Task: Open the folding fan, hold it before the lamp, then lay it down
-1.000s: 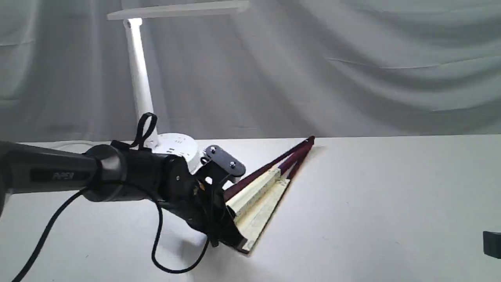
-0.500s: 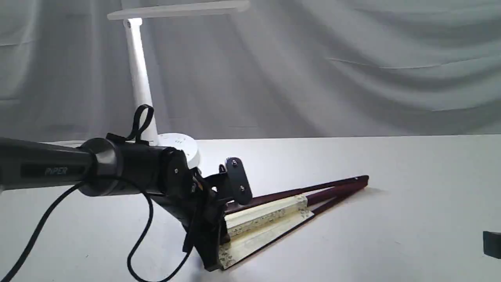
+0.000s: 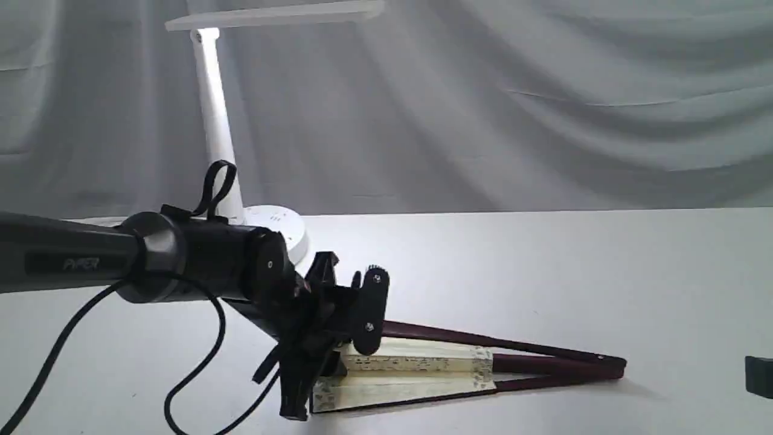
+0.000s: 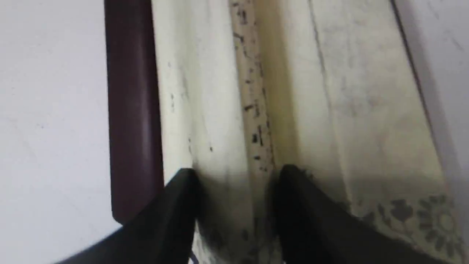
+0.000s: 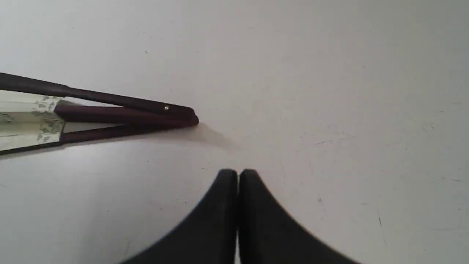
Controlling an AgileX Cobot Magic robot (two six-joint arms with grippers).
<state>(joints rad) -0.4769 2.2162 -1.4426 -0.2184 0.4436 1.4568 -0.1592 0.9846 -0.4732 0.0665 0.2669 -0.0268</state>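
The folding fan (image 3: 423, 368) lies low on the white table (image 3: 543, 272), only slightly spread, with its maroon ribs meeting at a pivot (image 3: 616, 365) that points right. My left gripper (image 3: 320, 371) is shut on the fan's wide end. In the left wrist view its fingers (image 4: 183, 190) pinch a stack of cream pleats (image 4: 205, 91) beside a maroon guard (image 4: 132, 110). The lamp (image 3: 211, 121) stands behind my left arm, its head high at the upper left. My right gripper (image 5: 238, 174) is shut and empty, a short way from the fan's pivot (image 5: 183, 113).
The lamp's round base (image 3: 281, 226) sits just behind my left wrist. A grey cloth backdrop (image 3: 543, 109) hangs behind the table. A dark corner of the right arm (image 3: 760, 376) shows at the right edge. A black cable (image 3: 199, 374) loops under my left arm.
The fan has swung round: its pivot end went from the back middle of the table to the front right. My left gripper turned with it and still holds the wide end.
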